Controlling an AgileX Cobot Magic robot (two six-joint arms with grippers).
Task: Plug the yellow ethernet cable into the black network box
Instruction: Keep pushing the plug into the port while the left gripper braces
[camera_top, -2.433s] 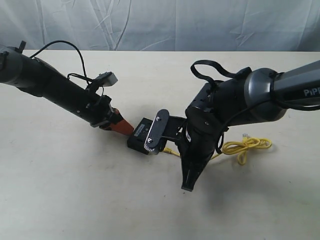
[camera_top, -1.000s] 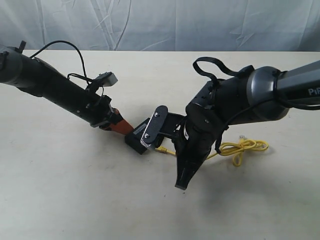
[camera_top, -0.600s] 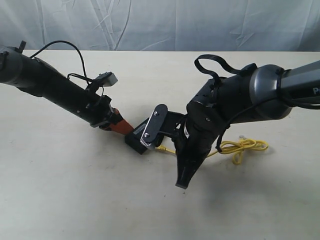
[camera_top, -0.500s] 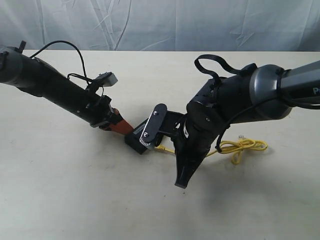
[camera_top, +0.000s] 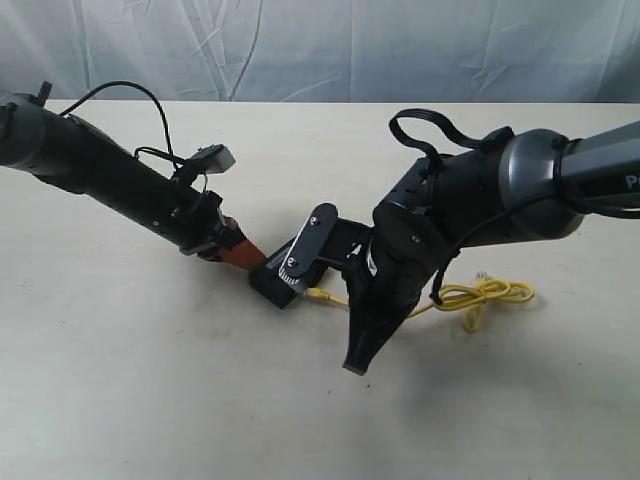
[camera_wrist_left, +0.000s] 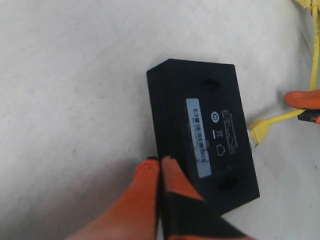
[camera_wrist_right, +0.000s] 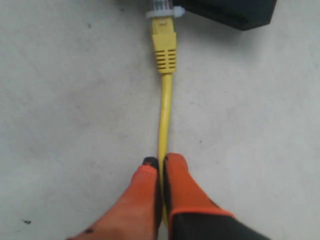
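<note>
Wrinkled pale cloth hangs behind the cream table I am working over. On the left, my left gripper is fully closed, its orange fingertips pressed together with nothing between them. Their tips touch one long side of the black box, near a corner. The box lies flat on the table near the middle, label side up, and in the exterior view it is mostly hidden under the right arm's wrist camera. Just right of the box, the yellow cable has its clear plug right at the box's side. I cannot tell whether it sits in a port. My right gripper is pinched tight on the cable a little behind the plug, and the cord runs straight from the fingertips to the box. Farther right, the rest of the cable lies on the table in a loose looped bundle.
</note>
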